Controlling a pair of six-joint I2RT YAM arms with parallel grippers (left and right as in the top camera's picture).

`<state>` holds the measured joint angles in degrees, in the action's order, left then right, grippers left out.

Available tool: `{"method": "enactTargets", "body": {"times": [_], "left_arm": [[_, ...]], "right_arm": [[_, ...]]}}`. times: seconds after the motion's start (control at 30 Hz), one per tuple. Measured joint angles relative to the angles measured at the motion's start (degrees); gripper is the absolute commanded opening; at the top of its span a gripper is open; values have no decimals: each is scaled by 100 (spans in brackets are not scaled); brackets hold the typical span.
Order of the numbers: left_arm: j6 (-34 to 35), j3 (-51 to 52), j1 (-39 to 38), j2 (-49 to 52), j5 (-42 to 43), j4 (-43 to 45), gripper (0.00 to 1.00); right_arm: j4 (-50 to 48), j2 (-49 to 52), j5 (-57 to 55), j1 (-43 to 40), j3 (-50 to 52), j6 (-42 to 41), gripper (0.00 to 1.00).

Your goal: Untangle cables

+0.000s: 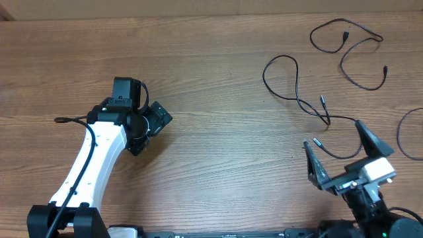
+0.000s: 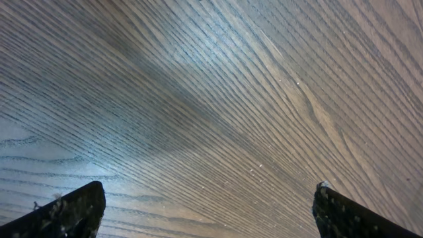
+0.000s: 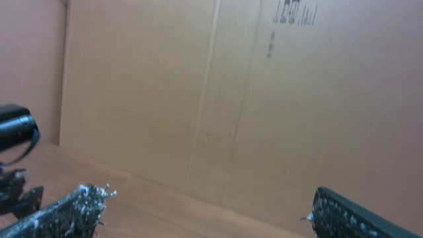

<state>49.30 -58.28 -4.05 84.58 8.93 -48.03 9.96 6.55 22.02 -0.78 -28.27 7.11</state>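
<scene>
Several thin black cables lie loosely on the wooden table (image 1: 218, 79) at the right in the overhead view. One cable (image 1: 297, 92) loops down toward my right gripper (image 1: 333, 134), and another cable (image 1: 361, 30) curls at the far right corner. A short run of cable with a plug tip (image 1: 316, 141) passes between the right fingers as seen from above. The right gripper is open wide and holds nothing. My left gripper (image 1: 151, 129) is far to the left of the cables, pointing down at bare wood, and it is open and holds nothing (image 2: 210, 187). Neither wrist view shows a cable.
A further cable arc (image 1: 400, 135) shows at the right edge. The right wrist view looks at a cardboard wall (image 3: 264, 99) behind the table, between the open right gripper (image 3: 208, 194) fingers. A black part of the other arm (image 3: 16, 129) shows at the left.
</scene>
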Motion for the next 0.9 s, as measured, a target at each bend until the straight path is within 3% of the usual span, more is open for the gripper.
{"method": "enactTargets", "body": {"times": [0.23, 0.9], "left_arm": [[0, 0, 0, 0, 0, 0, 100], [0, 0, 0, 0, 0, -2, 100]], "right_arm": [[-487, -280, 2, 0, 935, 0, 100], [-566, -570, 0, -70, 2608, 0, 100]]}}
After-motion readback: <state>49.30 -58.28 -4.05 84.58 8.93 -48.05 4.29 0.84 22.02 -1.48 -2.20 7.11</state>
